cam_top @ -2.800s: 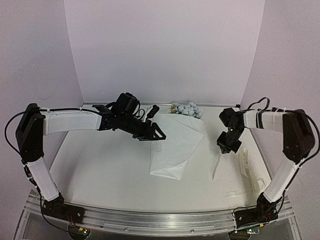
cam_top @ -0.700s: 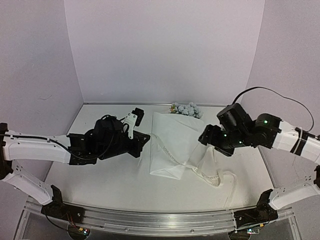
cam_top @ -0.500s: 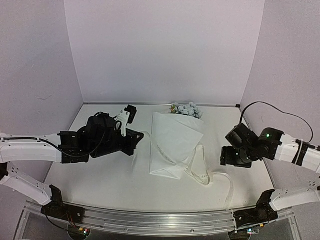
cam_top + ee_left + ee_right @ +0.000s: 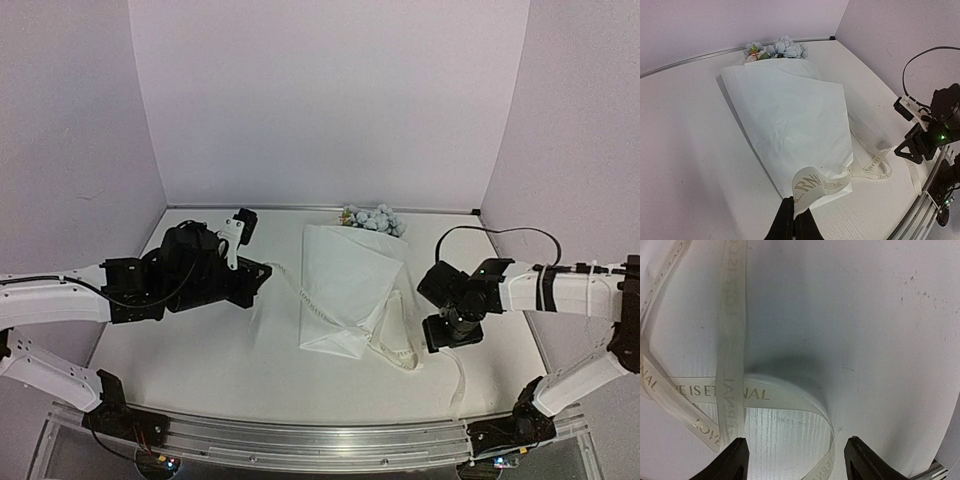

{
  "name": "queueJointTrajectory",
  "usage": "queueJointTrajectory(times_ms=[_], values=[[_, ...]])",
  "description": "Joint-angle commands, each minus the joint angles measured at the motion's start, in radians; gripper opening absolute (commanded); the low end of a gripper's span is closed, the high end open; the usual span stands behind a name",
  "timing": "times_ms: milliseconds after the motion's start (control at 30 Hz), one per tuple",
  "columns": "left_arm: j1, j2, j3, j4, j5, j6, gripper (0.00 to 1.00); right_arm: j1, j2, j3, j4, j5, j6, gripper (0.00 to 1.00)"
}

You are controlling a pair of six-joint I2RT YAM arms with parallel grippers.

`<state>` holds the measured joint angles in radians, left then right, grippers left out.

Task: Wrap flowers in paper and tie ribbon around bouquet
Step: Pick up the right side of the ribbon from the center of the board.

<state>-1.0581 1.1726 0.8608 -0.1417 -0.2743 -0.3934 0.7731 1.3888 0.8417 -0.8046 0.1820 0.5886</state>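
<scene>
one bouquet (image 4: 345, 285), one ribbon (image 4: 817, 182) pinched in left hand (image 4: 792, 207).

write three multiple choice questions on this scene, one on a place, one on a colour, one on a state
1. The blooms stick out of the paper at its: A far end; B near end; C left side.
2. The ribbon is: A red; B cream; C black.
3. The left end effector is: A open; B shut on nothing; C shut on the ribbon.
Answers: 1 A, the top view shows them at the far edge. 2 B, pale cream with gold lettering. 3 C, it pinches a ribbon loop.
</scene>
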Motion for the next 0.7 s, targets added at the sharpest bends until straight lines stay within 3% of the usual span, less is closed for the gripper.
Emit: queueJointTrajectory(times_ms=[0, 200, 433, 667], values=[[0.012, -0.04, 0.03, -0.019, -0.01, -0.016, 0.0, 0.0, 0.1, 0.111, 0.068, -0.047, -0.057, 0.66], [0.016, -0.045, 0.035, -0.02, 0.024, -0.016, 0.0, -0.002, 0.213, 0.169, 0.07, -0.065, -0.047, 0.64], [0.018, -0.04, 0.046, -0.022, 0.064, -0.011, 0.0, -0.003, 0.076, 0.031, 0.087, 0.012, -0.018, 0.65], [0.018, -0.028, 0.063, -0.023, 0.072, -0.007, 0.0, 0.025, 0.176, 0.11, 0.096, -0.123, 0.012, 0.58]])
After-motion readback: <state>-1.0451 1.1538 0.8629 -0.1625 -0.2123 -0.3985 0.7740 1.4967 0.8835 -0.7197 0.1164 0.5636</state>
